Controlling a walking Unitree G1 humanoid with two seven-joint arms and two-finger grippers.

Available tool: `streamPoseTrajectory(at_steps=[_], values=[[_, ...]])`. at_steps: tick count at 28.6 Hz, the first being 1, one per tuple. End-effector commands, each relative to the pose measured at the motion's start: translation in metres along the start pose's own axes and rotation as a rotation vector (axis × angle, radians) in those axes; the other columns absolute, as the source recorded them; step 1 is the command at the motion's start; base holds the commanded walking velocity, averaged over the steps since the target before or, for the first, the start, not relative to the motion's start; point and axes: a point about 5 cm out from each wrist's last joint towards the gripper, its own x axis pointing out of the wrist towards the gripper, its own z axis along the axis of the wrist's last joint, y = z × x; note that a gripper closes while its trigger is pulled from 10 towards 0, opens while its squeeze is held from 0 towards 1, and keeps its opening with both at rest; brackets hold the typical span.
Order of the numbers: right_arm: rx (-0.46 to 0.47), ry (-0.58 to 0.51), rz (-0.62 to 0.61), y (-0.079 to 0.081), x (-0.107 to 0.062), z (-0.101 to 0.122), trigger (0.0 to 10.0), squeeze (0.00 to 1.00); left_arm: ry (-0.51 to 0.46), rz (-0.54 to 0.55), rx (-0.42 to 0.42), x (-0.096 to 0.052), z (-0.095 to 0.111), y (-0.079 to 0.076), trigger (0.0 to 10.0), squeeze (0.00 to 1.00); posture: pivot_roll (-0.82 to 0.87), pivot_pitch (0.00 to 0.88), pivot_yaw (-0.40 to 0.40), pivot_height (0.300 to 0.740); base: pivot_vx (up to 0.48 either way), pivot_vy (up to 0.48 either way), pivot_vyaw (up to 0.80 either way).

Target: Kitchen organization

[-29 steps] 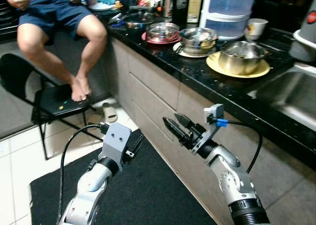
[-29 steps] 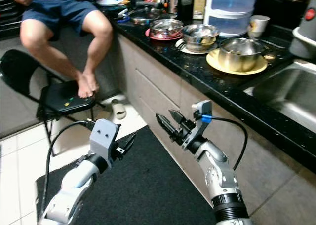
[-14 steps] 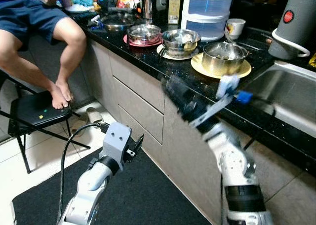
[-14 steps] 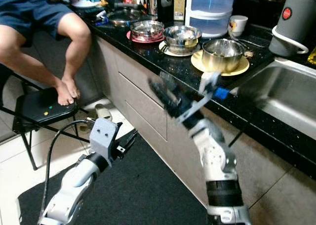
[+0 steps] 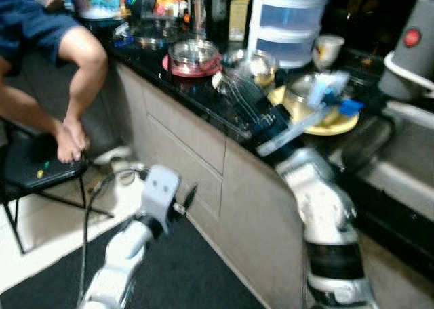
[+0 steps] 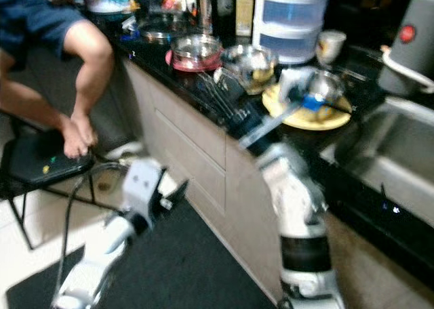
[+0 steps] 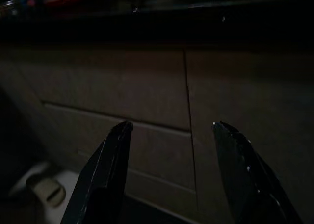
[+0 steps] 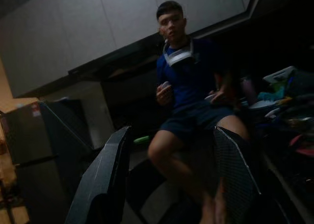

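Two grippers, both spread and empty: left gripper (image 5: 190,195) low beside cabinet drawers (image 5: 186,129); right gripper (image 5: 244,99) raised over countertop edge, near steel bowls (image 5: 193,51). Approach step. Next: extend right, align on one bowl.

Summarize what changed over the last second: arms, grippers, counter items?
The right gripper rose from in front of the cabinet doors to counter height, its open fingers now over the black counter edge near the steel bowls. It holds nothing. The view shifted as well, so the camera moved. The left gripper stayed low and open by the cabinets, and the bowls and yellow plate kept their places.
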Motion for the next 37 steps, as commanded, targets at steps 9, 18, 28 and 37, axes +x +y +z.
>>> streamPoseTrajectory(at_steps=[9, 18, 28, 37], values=[[0.007, -0.015, -0.020, -0.001, -0.001, 0.006, 10.0, 0.00, 0.002, -0.020, -0.007, 0.000, -0.001, -0.004, 10.0, 0.00, -0.01, 0.000, -0.012, 0.740, 0.340, 0.000, -0.59], [-0.002, -0.017, -0.023, -0.001, -0.002, 0.007, 10.0, 0.00, 0.003, -0.023, -0.010, 0.000, -0.002, -0.004, 10.0, 0.00, -0.01, 0.000, -0.010, 0.740, 0.289, 0.000, 0.00], [-0.046, 0.009, -0.051, -0.004, -0.002, 0.007, 10.0, 0.00, 0.000, -0.041, 0.002, 0.000, -0.001, -0.006, 10.0, 0.00, -0.01, 0.000, -0.014, 0.740, 0.000, 0.000, 0.00], [-0.344, 0.126, -0.193, -0.022, 0.002, 0.023, 10.0, 0.00, 0.001, -0.048, -0.003, 0.001, -0.002, -0.008, 10.0, 0.00, -0.02, 0.000, -0.016, 0.740, 0.000, 0.000, 0.00]])
